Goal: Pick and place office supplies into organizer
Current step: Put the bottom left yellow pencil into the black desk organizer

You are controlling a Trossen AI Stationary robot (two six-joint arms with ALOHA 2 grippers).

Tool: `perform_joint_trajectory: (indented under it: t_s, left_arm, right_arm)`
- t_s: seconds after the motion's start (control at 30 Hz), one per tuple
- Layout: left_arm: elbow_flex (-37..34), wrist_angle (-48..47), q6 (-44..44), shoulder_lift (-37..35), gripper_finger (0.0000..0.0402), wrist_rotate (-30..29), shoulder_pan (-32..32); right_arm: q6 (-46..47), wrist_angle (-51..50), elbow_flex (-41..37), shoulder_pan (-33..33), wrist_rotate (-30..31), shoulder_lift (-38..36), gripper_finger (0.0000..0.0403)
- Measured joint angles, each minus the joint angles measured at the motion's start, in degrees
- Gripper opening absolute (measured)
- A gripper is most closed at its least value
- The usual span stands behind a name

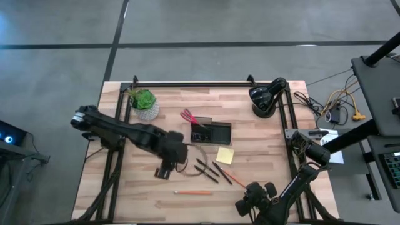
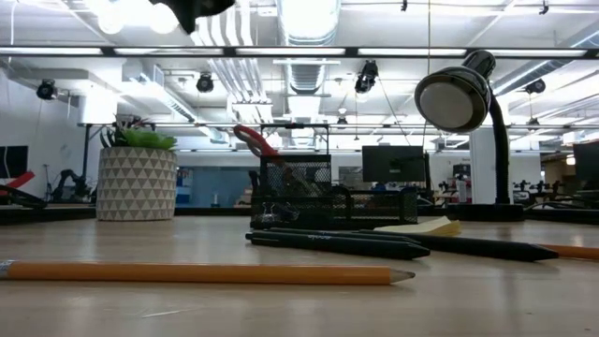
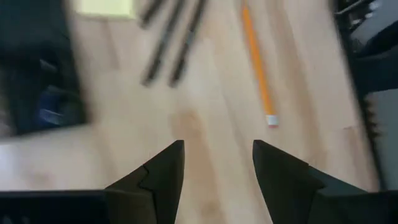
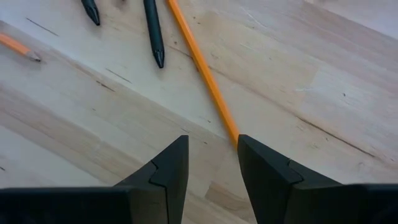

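Observation:
The dark organizer [image 1: 212, 132] sits mid-table, and the red-handled scissors [image 1: 187, 116] stick out of its left compartment, handles up [image 2: 257, 140]. The yellow sticky-note pad [image 1: 225, 155] lies flat just in front of it. Black pens [image 1: 207, 169] lie on the wood beside the pad. One orange pencil [image 1: 234, 178] lies near them and a second pencil [image 1: 192, 193] lies closer to the near edge. My left gripper [image 1: 164, 170] hovers open over bare wood left of the pens [image 3: 168, 43]. My right gripper [image 4: 211, 155] is open above the first pencil's end [image 4: 231, 132].
A green potted plant [image 1: 144, 104] stands at the far left of the table. A black desk lamp [image 1: 265, 97] stands at the far right, and its head [image 2: 454, 98] hangs over the table. Bare wood lies along the near edge, around the second pencil [image 2: 197, 273].

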Motion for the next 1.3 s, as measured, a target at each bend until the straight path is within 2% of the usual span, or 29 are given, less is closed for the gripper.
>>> perform_joint_trajectory:
  t_s: [0.23,0.33,0.4,0.47,0.57,0.67,0.83,0.93,1.03,1.17,1.3]
  left_arm:
    - [-4.9,2.6,-8.4,7.0,0.0173,0.6,-5.8]
    - [-7.8,6.7,-10.8,9.2,0.0173,0.5,-9.2]
    - [-9.9,10.7,-15.8,9.5,0.0173,0.2,-11.4]
    - [-12.0,15.0,-25.0,8.9,0.0173,-1.5,-13.2]
    - [-15.7,18.5,-43.8,6.9,0.0173,-5.0,-14.5]
    - [-20.6,22.9,-59.0,4.3,0.0173,-7.2,-16.2]
    - [-30.0,34.8,-73.7,0.6,0.0173,-9.9,-20.1]
    - [-34.6,42.4,-79.5,-1.3,0.0173,-13.5,-22.4]
    - [-37.7,47.6,-82.9,-2.9,0.0173,-17.3,-24.2]
    - [-38.6,48.7,-83.7,-3.7,0.0173,-19.1,-25.2]
    - [-38.5,49.1,-83.3,-4.1,0.0173,-21.2,-25.6]
  right_arm:
    - [-1.1,4.2,0.0,-1.2,1.0,0.0,0.0132]
    - [-11.5,14.7,0.0,-3.5,-0.1,0.0,0.0132]
    - [-21.3,22.3,0.0,-6.0,-4.6,0.0,0.0132]
    - [-24.8,25.6,0.0,-8.2,-7.7,0.0,0.013]
    - [-24.4,25.2,-0.6,-10.2,-7.4,-0.4,0.0118]
    - [-26.7,28.7,-1.6,-12.5,-9.8,-1.8,0.01]
    - [-29.4,40.3,-4.5,-16.6,-14.1,-2.8,0.0065]
    - [-28.9,44.5,-5.0,-17.6,-14.5,-2.9,0.0046]
    - [-26.9,43.6,-5.6,-18.0,-14.7,-2.9,0.003]
    - [-25.0,44.4,-7.1,-18.4,-14.7,-2.9,0.0013]
    - [-25.8,48.9,-9.6,-19.5,-18.3,-2.7,0.0009]
